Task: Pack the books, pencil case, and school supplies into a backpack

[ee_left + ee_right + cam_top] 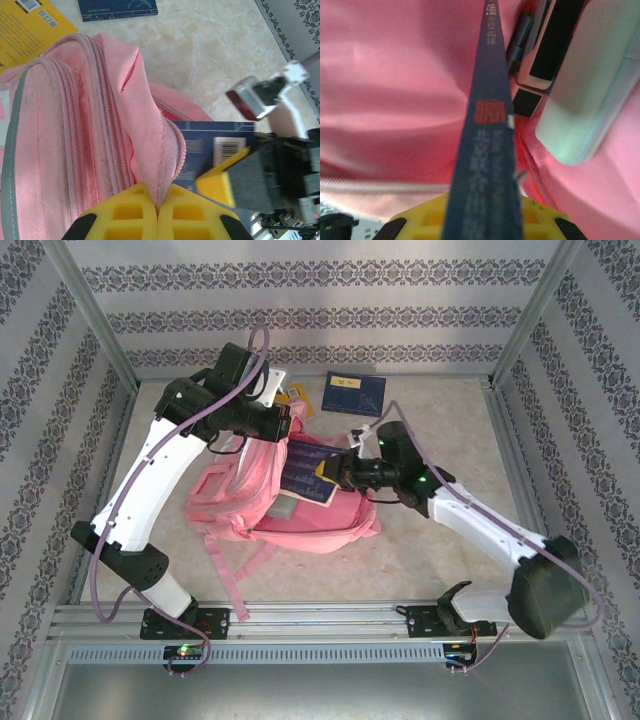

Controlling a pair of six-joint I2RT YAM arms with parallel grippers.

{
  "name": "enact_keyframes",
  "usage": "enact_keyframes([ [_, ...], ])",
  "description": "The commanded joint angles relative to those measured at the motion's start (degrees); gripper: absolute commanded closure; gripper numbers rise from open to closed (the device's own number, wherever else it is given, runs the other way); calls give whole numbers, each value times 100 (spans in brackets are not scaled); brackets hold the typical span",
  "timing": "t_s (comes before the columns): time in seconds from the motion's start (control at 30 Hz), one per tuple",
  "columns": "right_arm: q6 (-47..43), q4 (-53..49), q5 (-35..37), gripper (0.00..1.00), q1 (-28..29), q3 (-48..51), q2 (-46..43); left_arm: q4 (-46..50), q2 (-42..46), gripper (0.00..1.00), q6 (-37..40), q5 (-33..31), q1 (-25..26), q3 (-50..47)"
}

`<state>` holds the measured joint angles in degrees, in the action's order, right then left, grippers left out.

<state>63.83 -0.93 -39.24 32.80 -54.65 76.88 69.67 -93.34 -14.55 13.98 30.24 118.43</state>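
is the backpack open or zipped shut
Open: left claw pinches the backpack flap up; right claw holds a book in the gap beside the pencil case.

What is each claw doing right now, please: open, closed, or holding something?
Left claw: closed, pinching a fold of the large pink fabric backpack.
Right claw: closed on a thin navy softcover book at the backpack's opening.

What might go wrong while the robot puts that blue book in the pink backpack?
The left claw pinches just a thin fold of the backpack; if it slips, the opening may flop shut. The right claw grips the blue book by one edge, so it might twist or bump the pencil case already inside.
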Motion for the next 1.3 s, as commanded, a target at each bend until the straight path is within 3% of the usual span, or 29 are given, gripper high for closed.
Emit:
enact_keyframes([
  [0.0,252,443,517,100,245,-477,613,-406,93,100,109,123,-64,440],
  [0.33,-53,230,1207,100,894,-1667,2600,-490,-39,100,61,223,-69,786],
  [0.53,-448,165,1397,58,1022,-2105,3093,-597,-62,100,-12,323,-69,607],
  [0.67,-670,178,1575,37,836,-1676,2517,-605,-70,100,-17,230,-76,363],
  [0.73,-729,230,1510,31,712,-1404,2204,-667,-47,100,-63,186,-75,127],
  [1.03,-789,277,1224,26,159,102,494,-1954,429,100,-637,368,-79,-1842],
  [1.17,-1061,-1138,2054,36,-185,385,-286,-2180,359,100,-819,727,-64,-2308],
  [1.27,-941,-1626,2434,45,-751,903,-1045,-2230,235,100,-907,954,-7,-2641],
])
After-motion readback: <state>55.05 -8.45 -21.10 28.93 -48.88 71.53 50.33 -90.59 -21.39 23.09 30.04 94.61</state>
